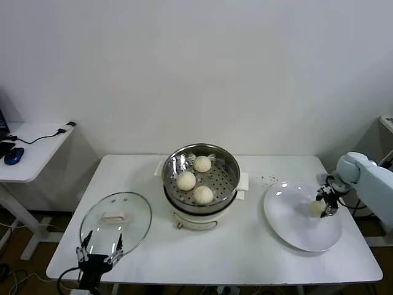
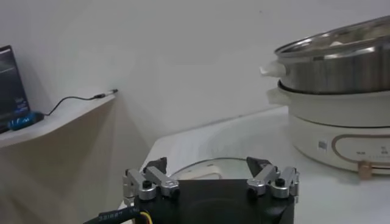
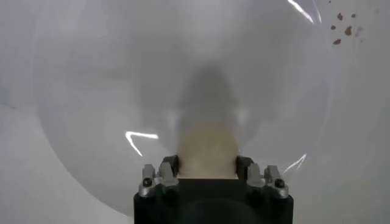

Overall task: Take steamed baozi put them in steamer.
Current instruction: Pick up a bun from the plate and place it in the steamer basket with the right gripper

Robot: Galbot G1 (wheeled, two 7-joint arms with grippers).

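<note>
Steamer: the round shiny stainless-steel steamer pot (image 1: 201,178) on its white base stands at the middle of the white worktop (image 1: 245,246), uncovered, its perforated tray showing.
Buns in steamer: three small round cream-white steamed baozi (image 1: 195,179) lie on the perforated tray, apart from one another.
Fourth bun: one cream-white baozi (image 1: 315,208) lies on the flat white round plate (image 1: 295,224), at the plate's right part, well apart from the pot.
Right end effector: the right end effector (image 1: 327,203) is down on the plate at the fourth bun; the right wrist view shows its fingers (image 3: 167,172) at the bun's two sides, not yet closed on the bun (image 3: 207,149), which rests on the plate.
Left end effector: the left end effector (image 1: 98,252) sits idle at the worktop's near left edge, fingers spread wide, holding nothing.
Lid: the round glass lid with a white handle (image 1: 115,220) lies flat on the worktop left of the pot, just beyond the left end effector.
Side desk: a white side desk (image 1: 31,150) stands off to the left, with a blue mouse (image 1: 13,155) on it.
</note>
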